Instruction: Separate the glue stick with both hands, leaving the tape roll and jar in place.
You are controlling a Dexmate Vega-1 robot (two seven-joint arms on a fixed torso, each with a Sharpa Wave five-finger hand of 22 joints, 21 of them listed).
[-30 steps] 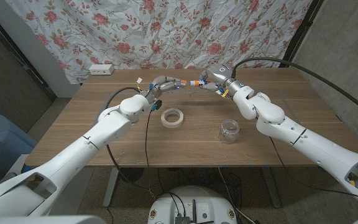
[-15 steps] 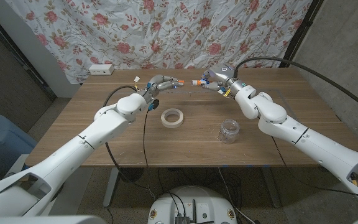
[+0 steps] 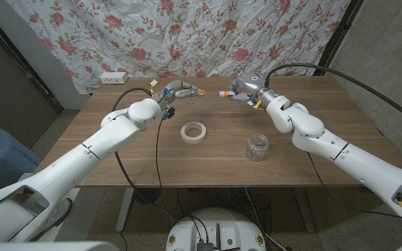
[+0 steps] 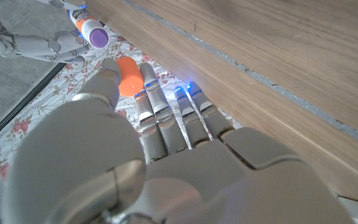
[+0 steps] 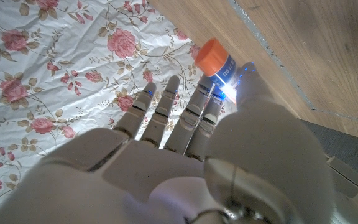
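The glue stick is in two pieces above the far middle of the table. My left hand (image 3: 176, 91) pinches the orange cap (image 3: 199, 91) between thumb and fingers; the left wrist view shows the cap (image 4: 128, 76) at its fingertips. My right hand (image 3: 247, 90) grips the stick's body (image 3: 225, 93), whose purple glue end (image 4: 96, 35) faces the cap across a small gap. In the right wrist view the body (image 5: 225, 66) shows a blue label and an orange end. The tape roll (image 3: 194, 130) lies flat mid-table, and the clear jar (image 3: 257, 146) stands to its right.
A white power strip (image 3: 114, 77) lies at the table's far left edge. A floral curtain (image 3: 208, 31) hangs behind the table. Black cables trail from both wrists over the wooden table (image 3: 117, 153).
The two hands have drawn apart: the left hand moved left with the cap, the right hand kept the body. The joined stick is now split with a gap between the pieces.
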